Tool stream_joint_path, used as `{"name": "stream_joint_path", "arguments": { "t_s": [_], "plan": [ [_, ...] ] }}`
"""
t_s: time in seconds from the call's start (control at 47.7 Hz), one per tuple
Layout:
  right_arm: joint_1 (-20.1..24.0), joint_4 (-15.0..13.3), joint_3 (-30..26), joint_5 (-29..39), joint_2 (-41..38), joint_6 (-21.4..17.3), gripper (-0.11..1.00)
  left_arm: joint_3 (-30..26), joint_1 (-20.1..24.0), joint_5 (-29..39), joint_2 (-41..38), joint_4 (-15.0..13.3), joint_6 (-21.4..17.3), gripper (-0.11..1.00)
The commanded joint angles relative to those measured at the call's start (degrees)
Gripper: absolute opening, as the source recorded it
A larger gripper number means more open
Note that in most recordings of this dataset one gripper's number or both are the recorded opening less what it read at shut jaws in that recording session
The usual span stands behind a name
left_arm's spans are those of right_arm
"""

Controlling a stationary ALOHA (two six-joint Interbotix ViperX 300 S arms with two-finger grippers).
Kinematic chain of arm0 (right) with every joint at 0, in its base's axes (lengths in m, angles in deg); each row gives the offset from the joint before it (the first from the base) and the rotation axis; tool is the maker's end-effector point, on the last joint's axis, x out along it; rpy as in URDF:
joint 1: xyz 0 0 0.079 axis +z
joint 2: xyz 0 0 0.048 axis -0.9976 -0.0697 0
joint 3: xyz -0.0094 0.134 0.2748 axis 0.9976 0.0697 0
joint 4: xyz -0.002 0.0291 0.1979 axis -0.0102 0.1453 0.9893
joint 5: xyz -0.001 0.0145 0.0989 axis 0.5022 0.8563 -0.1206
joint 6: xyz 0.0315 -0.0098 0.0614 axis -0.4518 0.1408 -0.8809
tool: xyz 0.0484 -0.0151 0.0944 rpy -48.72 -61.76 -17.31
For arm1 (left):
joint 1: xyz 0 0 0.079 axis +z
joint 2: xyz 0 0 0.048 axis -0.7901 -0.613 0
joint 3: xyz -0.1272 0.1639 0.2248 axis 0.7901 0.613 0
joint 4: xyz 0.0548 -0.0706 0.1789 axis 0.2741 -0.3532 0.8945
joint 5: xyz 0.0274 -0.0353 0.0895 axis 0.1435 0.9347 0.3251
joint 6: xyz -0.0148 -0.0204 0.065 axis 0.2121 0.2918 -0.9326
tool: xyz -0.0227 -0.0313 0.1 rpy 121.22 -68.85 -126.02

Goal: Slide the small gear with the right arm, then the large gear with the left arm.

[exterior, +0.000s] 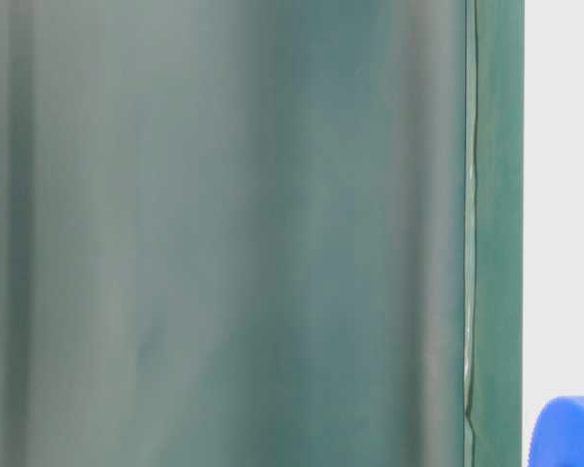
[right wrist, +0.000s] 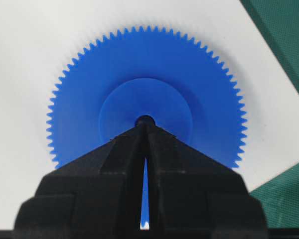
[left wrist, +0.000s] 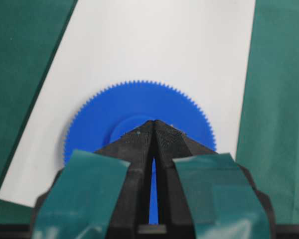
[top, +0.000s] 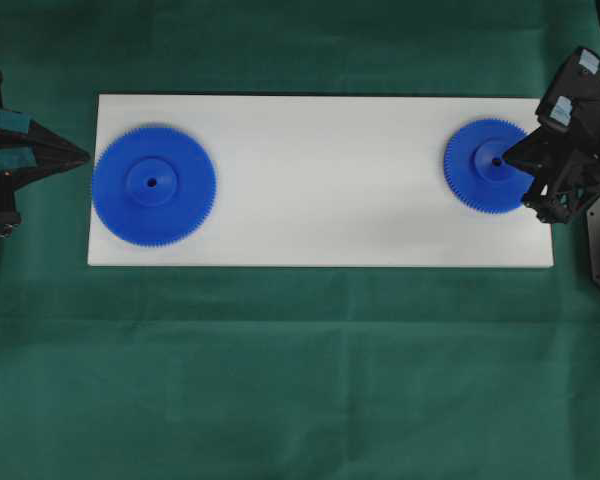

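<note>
White board (top: 320, 180) bears toothed blue small gear (top: 485, 165), closed empty right pincer (top: 504, 158) seemingly at its hub hole.

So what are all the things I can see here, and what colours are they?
Large gear: one, bright blue, left end of the white board.
Small gear: one, bright blue, right end of the board.
White board: one, white, flat on the green cloth.
Green cloth: one, dark green, under the board.
Left gripper: one, black with teal tape, fingers shut, by the large gear's left edge.
Right gripper: one, all black, fingers shut, tips at the small gear's centre hole.
</note>
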State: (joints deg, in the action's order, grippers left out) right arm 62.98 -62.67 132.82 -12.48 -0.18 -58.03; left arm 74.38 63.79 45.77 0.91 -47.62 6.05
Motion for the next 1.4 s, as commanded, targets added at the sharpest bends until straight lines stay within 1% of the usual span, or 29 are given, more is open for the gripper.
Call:
{"name": "stream_joint_path", "arguments": {
  "t_s": [0.0, 0.168, 0.398, 0.65, 1.384],
  "plan": [
    [-0.18, -0.18, -0.26, -1.76, -0.53, 0.09, 0.50, -0.88, 0.09, -0.44, -0.53, -0.09, -0.09, 0.00],
    [-0.18, -0.18, -0.09, -3.87, -1.49, 0.09, 0.50, -0.88, 0.18, -0.44, -0.53, 0.00, 0.00, 0.00],
    [-0.09, -0.18, 0.09, -4.48, -3.16, 0.09, 0.50, -0.88, 0.18, -0.44, -0.53, -0.09, 0.00, 0.00],
    [-0.35, -0.53, 0.62, -7.21, -4.13, 0.09, 0.50, -0.70, 0.18, -0.44, -0.53, -0.09, 0.00, 0.00],
    [-0.62, -0.44, 0.79, -6.86, -9.84, -0.09, 0.50, -0.62, 0.09, -0.44, -0.53, -0.09, 0.09, 0.00]
  ]
}}
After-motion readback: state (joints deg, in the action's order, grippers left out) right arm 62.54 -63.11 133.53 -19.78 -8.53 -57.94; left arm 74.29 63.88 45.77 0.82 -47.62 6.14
